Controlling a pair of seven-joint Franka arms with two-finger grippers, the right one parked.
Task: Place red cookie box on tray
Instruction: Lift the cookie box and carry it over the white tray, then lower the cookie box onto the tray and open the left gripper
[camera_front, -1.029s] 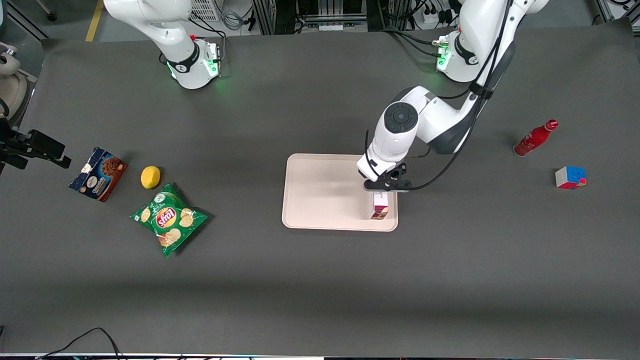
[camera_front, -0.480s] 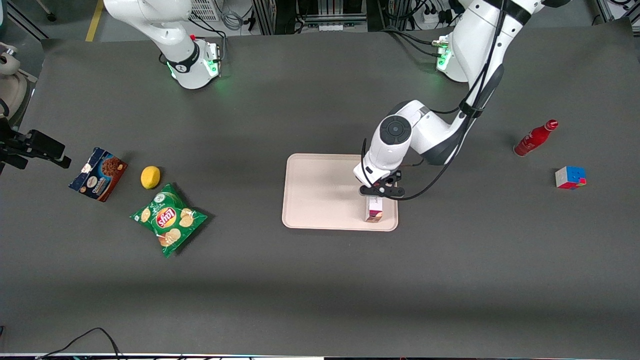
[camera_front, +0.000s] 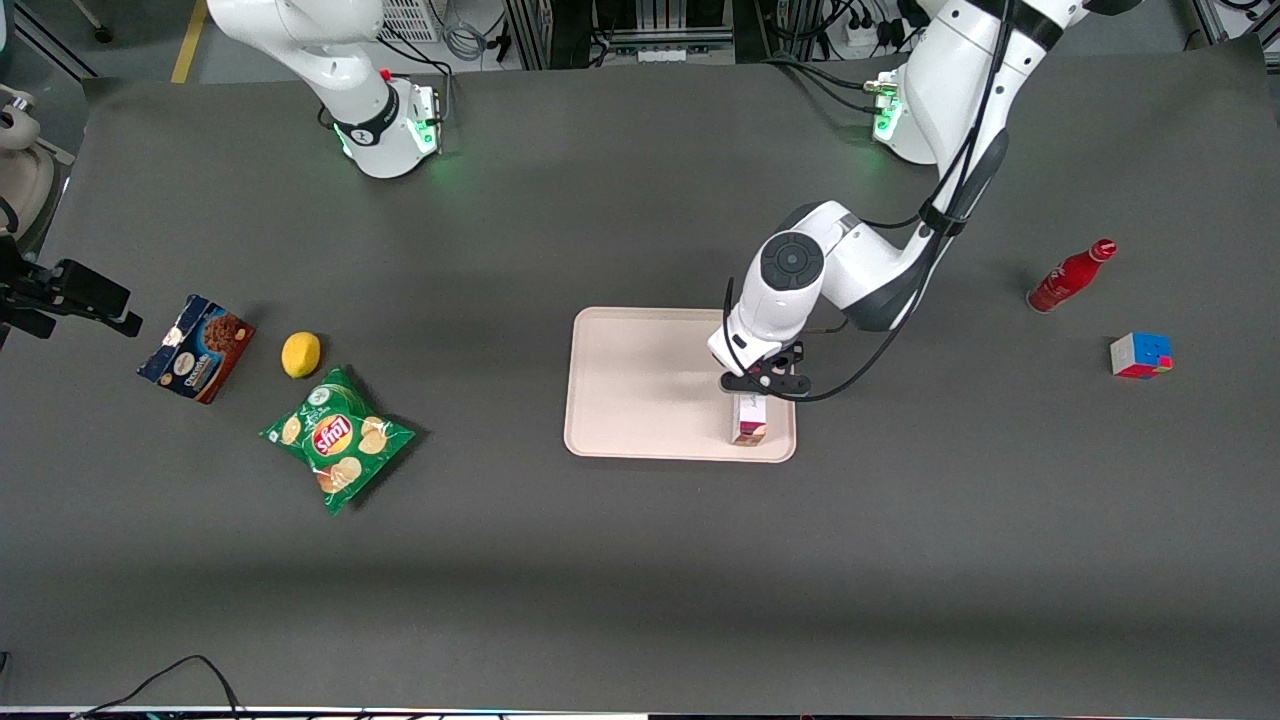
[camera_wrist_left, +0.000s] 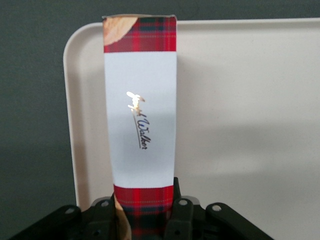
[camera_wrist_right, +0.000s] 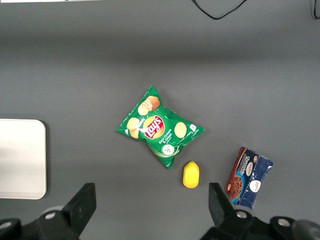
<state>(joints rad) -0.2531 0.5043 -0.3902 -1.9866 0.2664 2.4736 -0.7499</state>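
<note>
Desk (camera_front: 640, 560): dark grey mat, pale-pink tray (camera_front: 640, 385) mid-surface.
Box: red cookie box (camera_front: 750, 418) lying lengthwise on the tray, at the corner nearest the front camera, working arm's end.
Claw (camera_wrist_left: 145, 220): clamped on the box's far end.
Axis: long axis level, box reaching from claw toward the front camera.
Next: probably release, retreat straight up.

I see 1 dark grey table (camera_front: 600, 560) filling nearly all of my front view. Above its farthest edge sit metal racks (camera_front: 640, 25) with cables, and a yellow floor stripe (camera_front: 188, 42) marks the grey floor.
</note>
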